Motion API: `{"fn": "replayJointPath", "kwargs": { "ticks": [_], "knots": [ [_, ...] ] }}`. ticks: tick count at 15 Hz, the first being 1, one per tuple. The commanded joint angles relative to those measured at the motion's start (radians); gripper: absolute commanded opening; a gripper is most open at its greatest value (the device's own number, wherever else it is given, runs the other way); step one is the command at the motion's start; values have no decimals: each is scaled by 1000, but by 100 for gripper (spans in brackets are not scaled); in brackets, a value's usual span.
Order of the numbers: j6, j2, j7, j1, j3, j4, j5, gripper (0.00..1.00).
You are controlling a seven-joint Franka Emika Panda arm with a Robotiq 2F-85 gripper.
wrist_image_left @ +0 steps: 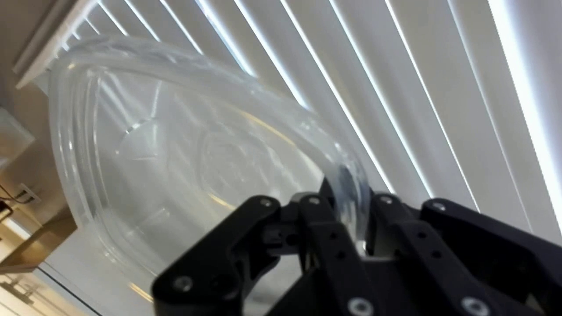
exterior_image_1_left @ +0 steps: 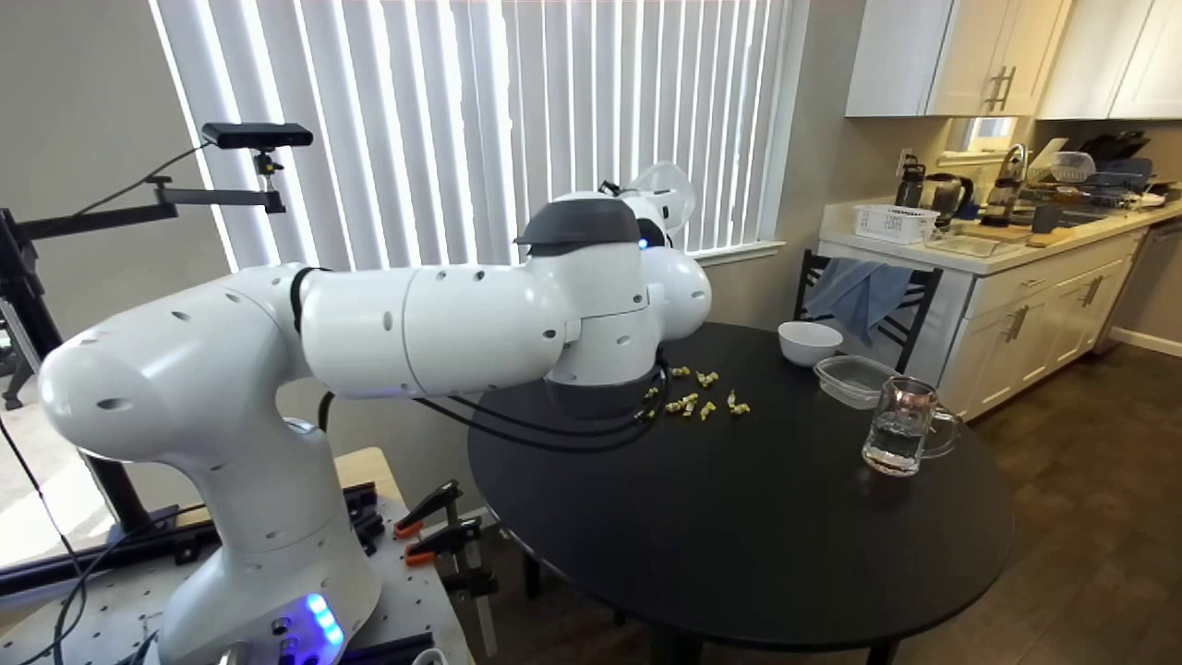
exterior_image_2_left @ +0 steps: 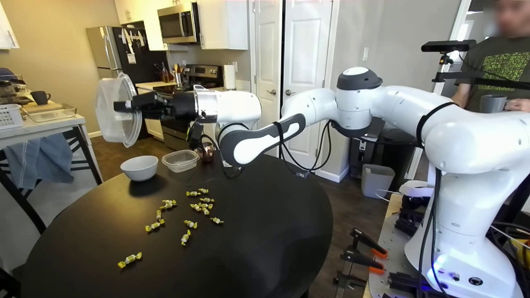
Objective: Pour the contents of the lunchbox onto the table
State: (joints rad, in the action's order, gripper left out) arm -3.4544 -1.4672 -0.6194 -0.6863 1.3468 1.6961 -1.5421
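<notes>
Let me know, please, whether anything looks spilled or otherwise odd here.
Yes: wrapped candies lie loose across the round black table, which resembles a spill but fits the pouring task. The clear plastic lunchbox is tipped on its side in the end effector, with no candies visible inside. No damage shows.

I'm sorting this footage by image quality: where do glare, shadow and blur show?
In an exterior view, light glares through the blinds; in the wrist view, it makes bright streaks, with glints on the lunchbox; in an exterior view, a dark shadow lies below the white bowl, and a person's face is blurred.
</notes>
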Motion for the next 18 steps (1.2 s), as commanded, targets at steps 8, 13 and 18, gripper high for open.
{"fn": "replayJointPath", "kwargs": {
  "ticks": [8, 13, 18],
  "knots": [
    [312, 32, 20, 73, -278, -66, 136, 2],
    [379, 154, 154, 174, -373, -105, 438, 2],
    [370, 276, 405, 281, -486, -115, 836, 2]
  ]
}}
